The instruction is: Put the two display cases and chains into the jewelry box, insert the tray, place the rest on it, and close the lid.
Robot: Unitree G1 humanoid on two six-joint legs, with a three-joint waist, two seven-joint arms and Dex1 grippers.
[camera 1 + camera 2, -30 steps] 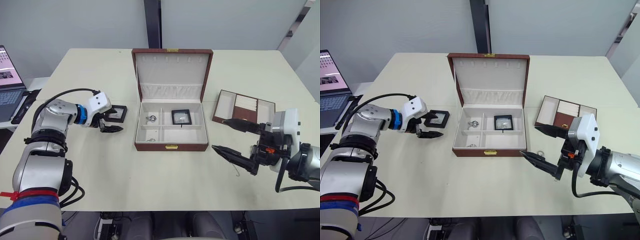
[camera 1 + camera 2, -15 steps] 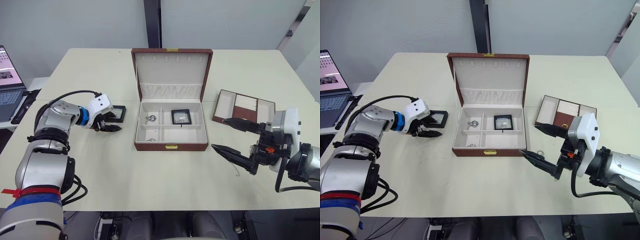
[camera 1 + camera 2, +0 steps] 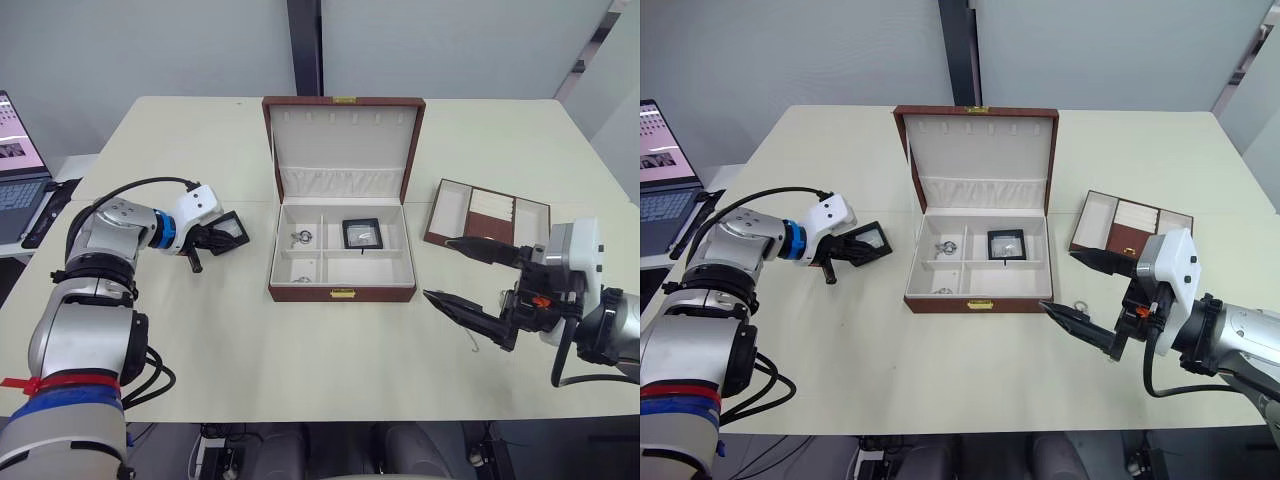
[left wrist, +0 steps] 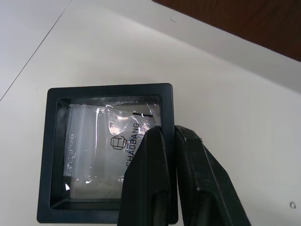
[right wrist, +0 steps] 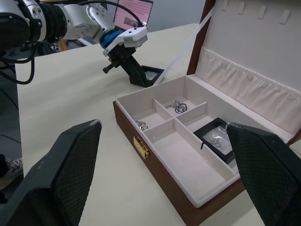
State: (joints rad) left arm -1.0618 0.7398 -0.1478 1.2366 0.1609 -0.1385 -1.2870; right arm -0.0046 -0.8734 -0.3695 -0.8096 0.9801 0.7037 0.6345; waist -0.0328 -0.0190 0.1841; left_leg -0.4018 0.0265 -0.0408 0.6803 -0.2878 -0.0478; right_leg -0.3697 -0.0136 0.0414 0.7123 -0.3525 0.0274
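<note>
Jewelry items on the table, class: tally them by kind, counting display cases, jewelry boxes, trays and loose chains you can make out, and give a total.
Display cases: 2, one in the left gripper at, one inside the box at
Jewelry box: 1, lid open
Tray: 1, on the table
Chains: 2, in the box compartments at and
Total: 6

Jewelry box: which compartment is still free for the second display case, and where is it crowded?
The long front-right compartment of the jewelry box is bare, bordered by the front wall and, behind it, the first display case. The two small left compartments hold chains. The left gripper is shut on the second display case, over bare table left of the box.
</note>
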